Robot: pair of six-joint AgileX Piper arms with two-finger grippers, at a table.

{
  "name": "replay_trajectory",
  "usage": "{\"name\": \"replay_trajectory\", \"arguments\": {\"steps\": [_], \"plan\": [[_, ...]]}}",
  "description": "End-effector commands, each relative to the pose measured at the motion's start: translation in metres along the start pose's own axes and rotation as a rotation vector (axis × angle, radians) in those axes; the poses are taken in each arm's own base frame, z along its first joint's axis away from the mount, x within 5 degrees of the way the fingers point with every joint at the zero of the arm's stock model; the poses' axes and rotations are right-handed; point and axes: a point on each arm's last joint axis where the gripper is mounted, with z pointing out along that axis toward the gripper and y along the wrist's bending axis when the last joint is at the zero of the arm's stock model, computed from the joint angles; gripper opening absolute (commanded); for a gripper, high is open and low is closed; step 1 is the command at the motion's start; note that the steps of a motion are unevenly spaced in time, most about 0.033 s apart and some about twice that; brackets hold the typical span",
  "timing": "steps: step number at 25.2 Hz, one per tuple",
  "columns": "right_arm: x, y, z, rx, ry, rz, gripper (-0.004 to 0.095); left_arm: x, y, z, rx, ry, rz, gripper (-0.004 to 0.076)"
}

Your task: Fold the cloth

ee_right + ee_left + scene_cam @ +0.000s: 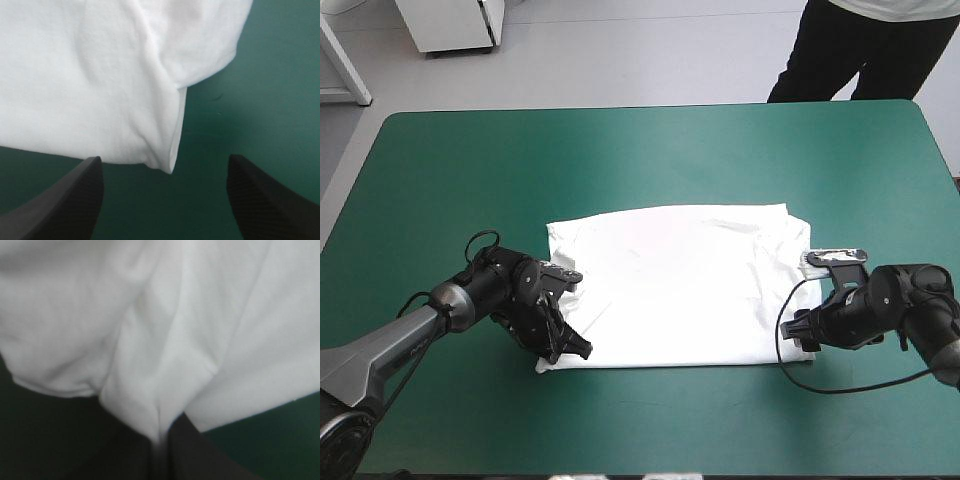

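Item: one white short-sleeved T-shirt (670, 290), lying flat near the middle of the teal-green tabletop (650, 150), somewhat toward the near edge. It is laid out as a broad rectangle with its long sides running across the table, showing a few low wrinkles and an uneven bulge at the far right corner. Left arm (510, 290): low at the shirt's near left corner; left jaws all but closed, with a pinch of white cloth drawn up into a ridge between them, so that corner is in hand. Right arm (890, 305): low over the tabletop just beside the shirt's near right corner; right jaws spread wide and holding nothing, the corner lying on the cover just ahead of the gap, bare teal-green on either side of it. Step in hand, as I judge it: taking hold of the two near corners ahead of a fold of the near edge over toward the far edge, with one corner secured and the other not yet. Next move, by my reckoning: the right jaws need to come down until the corner sits between them, then close on it. The corner looks doubled, so both layers want catching. Only then should both arms rise together and carry evenly, or the hem may go skew.
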Motion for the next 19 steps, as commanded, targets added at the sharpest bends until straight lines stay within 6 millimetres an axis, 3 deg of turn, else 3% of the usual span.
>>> {"name": "replay_trajectory", "arguments": {"steps": [1,3,9,14,19], "plan": [[-0.011,0.001,0.008,-0.018,-0.006,-0.007,0.0648,-0.014,-0.003,0.034,0.038,-0.069,-0.05,-0.001],[-0.015,0.001,0.022,-0.031,0.029,0.001,0.0646,-0.015,-0.003,0.035,0.041,-0.071,-0.053,-0.001],[-0.02,0.002,0.046,-0.072,0.108,0.014,0.0465,-0.015,-0.004,0.035,0.052,-0.076,-0.064,-0.001],[-0.006,-0.002,0.068,-0.063,0.172,0.027,0.0356,-0.016,-0.004,0.035,0.061,-0.084,-0.073,-0.001],[0.009,-0.003,0.08,-0.065,0.191,0.029,0.0003,-0.016,-0.007,0.034,0.09,-0.085,-0.092,-0.001]]}}
